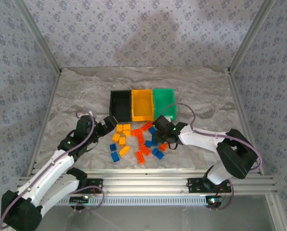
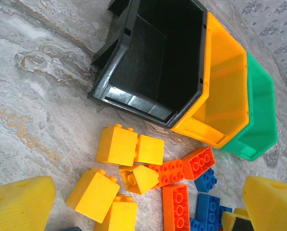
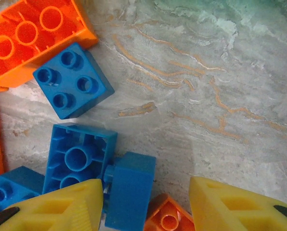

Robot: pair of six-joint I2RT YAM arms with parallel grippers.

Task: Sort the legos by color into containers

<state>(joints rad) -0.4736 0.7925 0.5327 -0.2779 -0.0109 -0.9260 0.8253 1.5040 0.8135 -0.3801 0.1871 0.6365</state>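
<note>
- I have bare marble table (image 1: 81, 96) on both flanks and behind the bins. It is bounded by slanted frame posts (image 1: 40, 45) at the sides and a metal rail (image 1: 148, 183) along the near edge.
- The black bin (image 1: 120, 107), orange-yellow bin (image 1: 142, 105) and green bin (image 1: 164, 102) stand in one row, wall against wall, black at the left.
- From the left wrist camera the black bin's floor is bare, and the part of the orange-yellow bin I see holds nothing. The green bin looks empty from above, though I cannot be sure at that size.
- The legos (image 1: 138, 142) lie scattered just in front of the bins, all on the table. Yellow-orange ones are at the left, red-orange in the middle and blue mostly at the right.
- The left gripper (image 1: 107, 126) sits just beside the black bin's near left corner. Its fingers (image 2: 18, 204) are spread wide and hold nothing, with yellow-orange bricks (image 2: 117, 144) between them.
- The right gripper (image 1: 161, 139) is low over the blue end of the pile, half closed and closing. A blue brick on its side (image 3: 129, 190) and a red-orange brick (image 3: 165, 219) lie between its fingers, neither pinched.
</note>
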